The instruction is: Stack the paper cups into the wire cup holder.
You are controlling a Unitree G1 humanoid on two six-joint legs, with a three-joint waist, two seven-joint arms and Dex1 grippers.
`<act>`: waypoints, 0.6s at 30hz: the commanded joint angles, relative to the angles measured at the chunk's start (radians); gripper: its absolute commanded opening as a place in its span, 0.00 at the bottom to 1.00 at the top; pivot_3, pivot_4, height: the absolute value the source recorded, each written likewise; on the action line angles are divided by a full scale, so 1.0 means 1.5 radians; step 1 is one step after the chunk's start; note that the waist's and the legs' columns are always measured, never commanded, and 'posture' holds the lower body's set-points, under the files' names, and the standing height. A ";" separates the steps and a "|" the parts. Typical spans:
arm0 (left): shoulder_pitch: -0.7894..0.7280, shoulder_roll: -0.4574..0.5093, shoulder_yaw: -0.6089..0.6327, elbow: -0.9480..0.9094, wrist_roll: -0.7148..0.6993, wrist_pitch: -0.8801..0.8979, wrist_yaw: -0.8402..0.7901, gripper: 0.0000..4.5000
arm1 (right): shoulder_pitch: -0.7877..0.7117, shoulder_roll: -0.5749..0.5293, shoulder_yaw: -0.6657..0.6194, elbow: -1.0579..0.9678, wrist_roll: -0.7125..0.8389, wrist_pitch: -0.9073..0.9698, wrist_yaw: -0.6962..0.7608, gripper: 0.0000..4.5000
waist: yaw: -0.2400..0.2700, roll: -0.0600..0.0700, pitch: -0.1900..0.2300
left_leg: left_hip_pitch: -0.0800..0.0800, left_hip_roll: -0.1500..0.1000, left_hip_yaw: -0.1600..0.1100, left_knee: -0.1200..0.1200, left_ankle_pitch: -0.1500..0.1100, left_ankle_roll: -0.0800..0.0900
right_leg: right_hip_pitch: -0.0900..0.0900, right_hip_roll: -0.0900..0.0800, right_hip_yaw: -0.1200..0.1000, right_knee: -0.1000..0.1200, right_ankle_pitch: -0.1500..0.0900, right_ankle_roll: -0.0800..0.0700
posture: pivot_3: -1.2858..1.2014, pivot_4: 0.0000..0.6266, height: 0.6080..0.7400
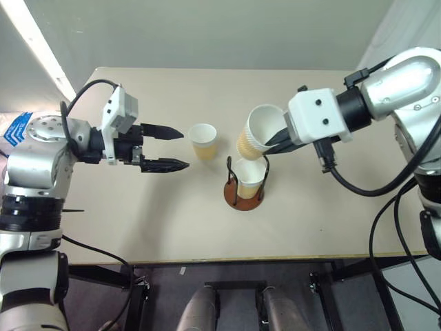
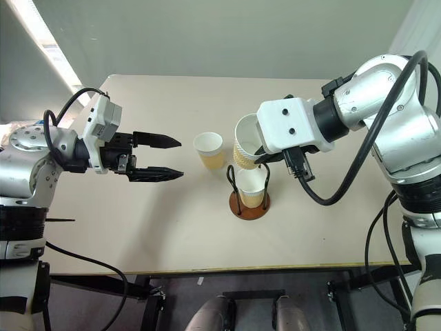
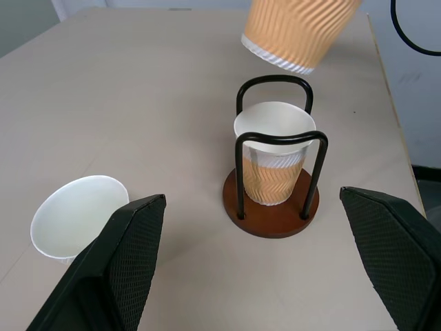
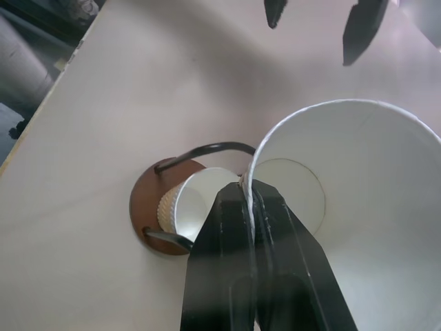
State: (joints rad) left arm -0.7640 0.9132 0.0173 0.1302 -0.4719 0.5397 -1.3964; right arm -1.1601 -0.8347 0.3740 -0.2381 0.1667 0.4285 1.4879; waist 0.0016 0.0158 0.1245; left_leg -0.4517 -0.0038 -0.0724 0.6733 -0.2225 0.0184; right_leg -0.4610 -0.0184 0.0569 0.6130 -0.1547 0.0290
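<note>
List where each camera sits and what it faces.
Head stereo pair: above, looking down at the table, both arms and the loose cup.
Left wrist: past the open left tool toward the wire cup holder.
Right wrist: along the right tool, shut on the held cup.
All show the holder's cup.

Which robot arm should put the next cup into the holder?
The right. Its right gripper is shut on the rim of a paper cup held just above the wire cup holder, which has one cup inside. The left gripper is open and empty beside the cup on the table.
</note>
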 commanded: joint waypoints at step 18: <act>-0.044 -0.012 0.017 -0.070 -0.043 -0.010 -0.041 0.99 | 0.054 0.041 0.069 0.044 -0.123 -0.134 0.013 0.01 | 0.000 0.000 0.000 | 0.001 0.000 0.000 0.000 0.001 -0.001 | 0.000 0.000 0.000 0.002 0.001 -0.001 | 0.52 0.24 1.00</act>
State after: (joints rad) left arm -0.8019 0.8913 0.0144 0.0674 -0.5103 0.5257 -1.4450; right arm -1.0677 -0.7752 0.4811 -0.1667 -0.0026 0.2443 1.5049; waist 0.0009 0.0156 0.1244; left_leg -0.4504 -0.0037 -0.0725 0.6741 -0.2208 0.0169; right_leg -0.4610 -0.0183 0.0569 0.6164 -0.1538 0.0275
